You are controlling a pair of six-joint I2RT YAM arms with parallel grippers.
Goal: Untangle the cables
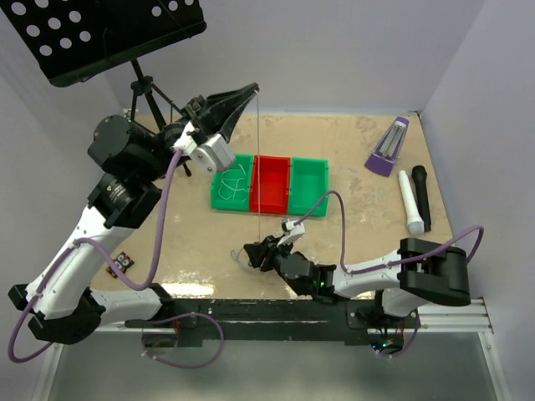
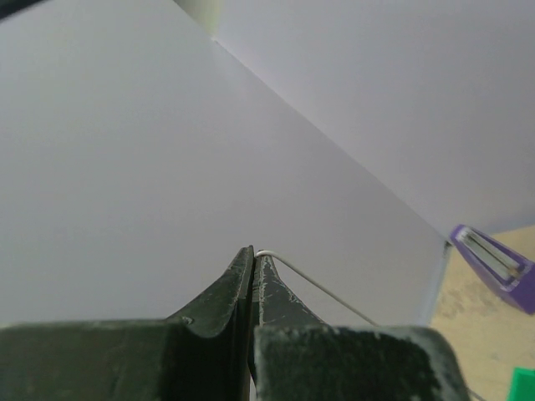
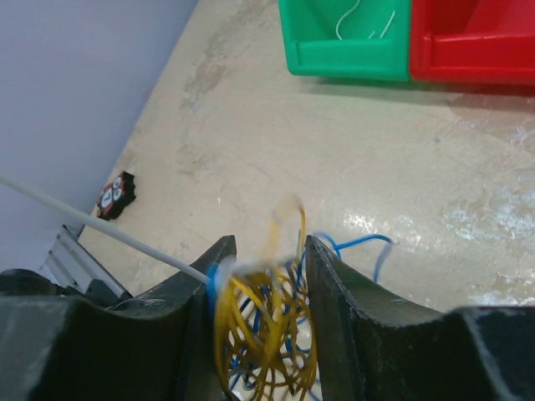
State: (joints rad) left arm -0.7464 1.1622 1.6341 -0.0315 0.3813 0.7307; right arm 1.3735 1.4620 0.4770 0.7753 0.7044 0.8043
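White cable (image 2: 318, 288), pinched in the clenched left fingers (image 2: 272, 292) raised at 12 o'clock, runs taut down to 6 o'clock. There the right fingers (image 3: 334, 284) stand half spread, released, with the yellow and blue tangle (image 3: 263, 334) loose between them.

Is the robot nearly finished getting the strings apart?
Not yet. One white cord already lies in the green bin. The left gripper, pinched shut, holds a white cable taut above the table. Its other end runs into the yellow and blue tangle between the jaws of the right gripper; that is left to sort.
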